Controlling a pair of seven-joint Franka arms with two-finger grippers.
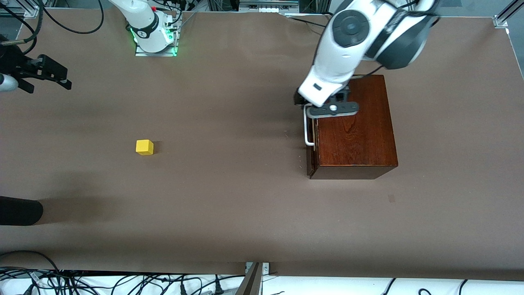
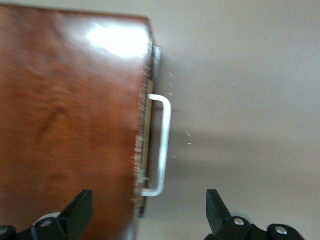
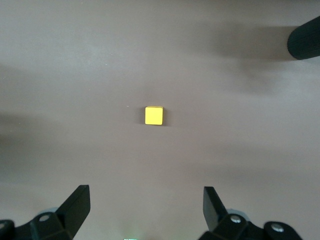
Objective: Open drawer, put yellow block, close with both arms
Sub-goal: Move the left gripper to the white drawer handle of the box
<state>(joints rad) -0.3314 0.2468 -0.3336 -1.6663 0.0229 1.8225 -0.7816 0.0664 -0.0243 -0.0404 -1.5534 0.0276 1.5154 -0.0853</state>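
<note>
Although the task calls for a drawer to be opened, filled and closed, none of it appears to be done yet. Nearest the front camera, cables and a white strip are seen along the table's edge, and a dark rounded object (image 1: 18,210) intrudes onto the table at the right arm's end. Farther in, the yellow block (image 1: 144,147) is found alone on the bare surface, well apart from the wooden box (image 1: 356,131), which stands toward the left arm's end. The drawer (image 1: 311,157) is seen shut, or nearly so, its white handle (image 1: 306,127) untouched. The left gripper (image 2: 150,212) is held above the box's edge by the handle, jaws spread wide and gripping nothing. The right gripper (image 3: 145,210) is held high above the block, jaws likewise wide and empty. Opening, placing and closing all seem left to do. The table (image 1: 245,205) is covered in plain brown matte sheeting; along its top edge the arm bases, metal framing and more cabling are seen.
</note>
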